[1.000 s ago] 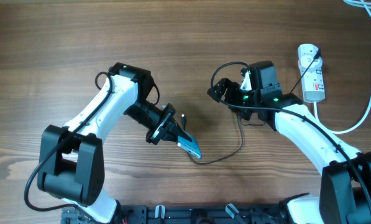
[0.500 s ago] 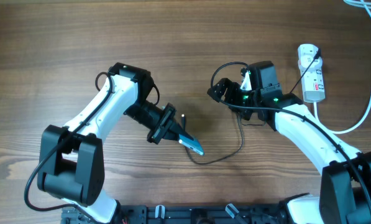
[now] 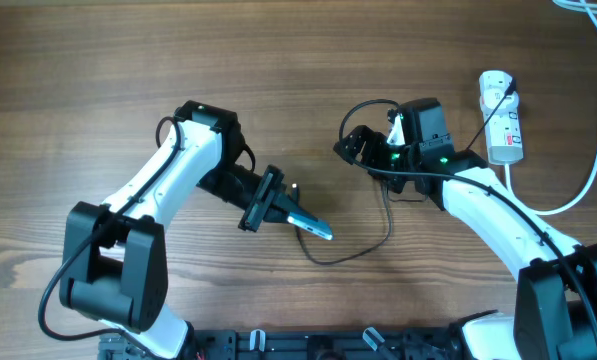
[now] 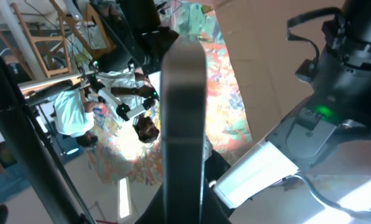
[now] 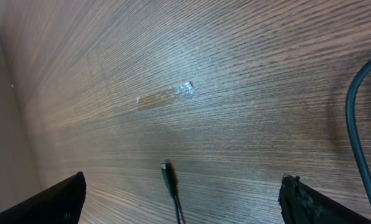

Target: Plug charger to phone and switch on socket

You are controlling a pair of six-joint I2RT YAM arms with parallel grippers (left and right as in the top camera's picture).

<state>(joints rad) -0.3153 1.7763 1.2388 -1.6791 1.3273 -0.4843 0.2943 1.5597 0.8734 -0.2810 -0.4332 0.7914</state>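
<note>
The left tool (image 3: 290, 213) has turned a little since a second ago. The phone (image 3: 314, 226) in its grip now points more to the right, sits higher and shows more of its thin edge. More of the charger (image 3: 358, 252) curve below it is now uncovered.

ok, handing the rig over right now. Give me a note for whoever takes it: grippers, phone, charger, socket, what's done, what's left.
Left gripper: shut on the phone, near the middle of the table.
Right gripper: open, holding nothing.
Charger: connector tip lies loose on the wood, apparently not in the phone.
Socket: far right; switch position can't be read.
Done: phone gripped.
Left: pick up the connector, plug it into the phone, switch on the socket.
</note>
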